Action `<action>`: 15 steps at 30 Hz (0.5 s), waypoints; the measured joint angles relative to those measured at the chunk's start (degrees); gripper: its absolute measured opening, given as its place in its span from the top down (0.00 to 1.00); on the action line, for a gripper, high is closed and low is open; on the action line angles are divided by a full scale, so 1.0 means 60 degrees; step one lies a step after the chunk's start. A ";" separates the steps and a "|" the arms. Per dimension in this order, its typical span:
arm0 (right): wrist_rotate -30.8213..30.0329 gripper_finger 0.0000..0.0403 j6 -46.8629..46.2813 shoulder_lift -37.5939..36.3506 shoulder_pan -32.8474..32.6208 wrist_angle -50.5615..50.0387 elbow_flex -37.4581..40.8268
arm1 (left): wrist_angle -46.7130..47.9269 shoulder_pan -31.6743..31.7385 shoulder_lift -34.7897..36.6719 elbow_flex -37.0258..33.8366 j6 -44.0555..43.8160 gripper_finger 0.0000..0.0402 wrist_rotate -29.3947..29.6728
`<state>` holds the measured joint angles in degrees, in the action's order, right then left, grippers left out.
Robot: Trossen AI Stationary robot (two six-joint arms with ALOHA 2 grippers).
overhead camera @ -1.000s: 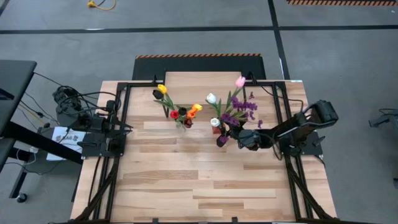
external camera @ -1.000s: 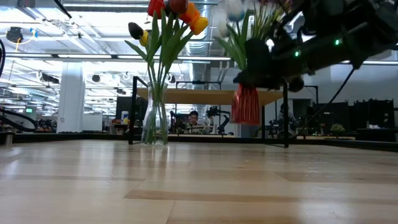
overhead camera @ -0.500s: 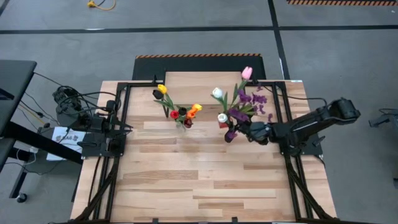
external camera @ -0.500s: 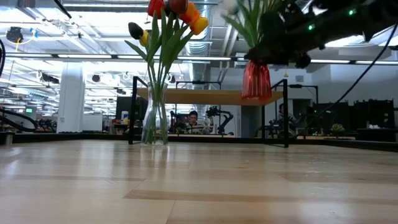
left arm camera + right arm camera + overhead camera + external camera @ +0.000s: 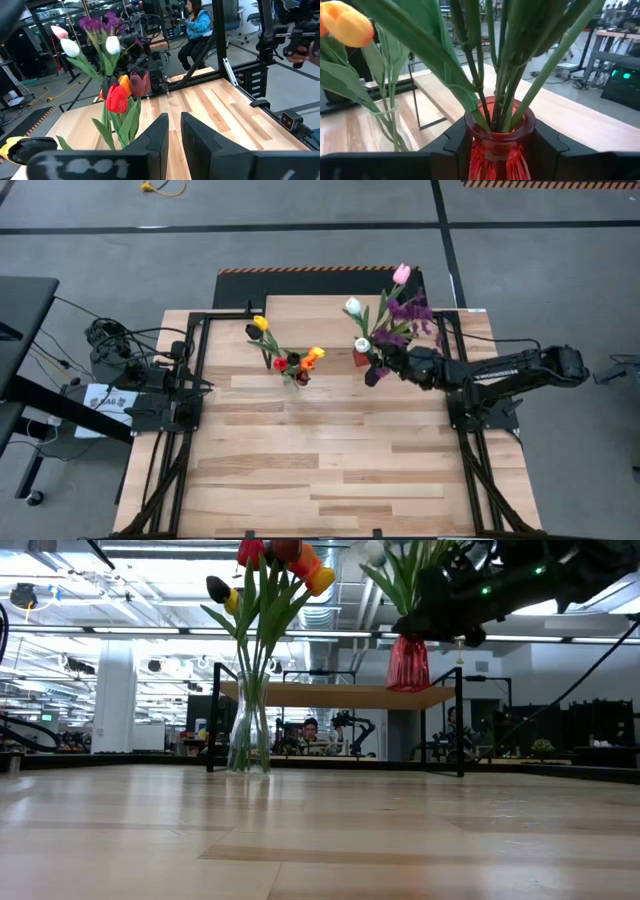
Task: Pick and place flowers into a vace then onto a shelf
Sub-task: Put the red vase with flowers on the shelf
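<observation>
A pale plank table (image 5: 330, 470) fills the lower centre of the high view, ringed by grey floor and a black frame, while the low view looks across the boards into a lit hall of ceiling lamps, benches and a seated person (image 5: 311, 729) at the far middle. At centre right of the high view the right gripper (image 5: 392, 364) is clamped on the neck of a red vase (image 5: 407, 662), which hangs in the air in front of the right end of the shelf (image 5: 340, 695), a light wooden top on thin black legs at the back of the table. Its flowers (image 5: 385, 330), white, pink and purple heads on green stems, are cut off by the upper edge of the low view, and in the right wrist view stems and leaves crowd the frame and hide most of what lies behind. A clear glass vase (image 5: 249, 730) with red, orange, yellow and dark tulips (image 5: 290, 358) stands on the table left of centre, in front of the shelf and between the two arms. The left gripper (image 5: 173, 131), fingers nearly together and holding nothing, waits over the left side of the table. Another seated person (image 5: 196, 30) shows at the top of the left wrist view.
</observation>
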<state>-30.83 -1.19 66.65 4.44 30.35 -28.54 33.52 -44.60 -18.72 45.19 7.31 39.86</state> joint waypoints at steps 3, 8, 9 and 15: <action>0.0536 0.68 0.0121 0.0004 0.0470 -0.0108 -0.0147 | 0.0000 0.0002 0.0000 0.0000 -0.0004 0.90 0.0000; 0.1174 0.62 0.0377 0.0003 0.1012 -0.0920 -0.0877 | 0.0000 0.0000 0.0000 0.0000 -0.0007 0.90 0.0003; 0.1230 0.62 0.0434 0.0000 0.1083 -0.1180 -0.1045 | 0.0000 0.0004 0.0000 0.0000 -0.0015 0.90 0.0000; 0.2001 0.68 0.0516 0.0029 0.1314 -0.1820 -0.1656 | 0.0001 0.0004 0.0000 0.0000 -0.0051 0.90 0.0000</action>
<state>-18.83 1.91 66.83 12.32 19.43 -38.47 33.53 -44.58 -18.72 45.19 7.01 39.86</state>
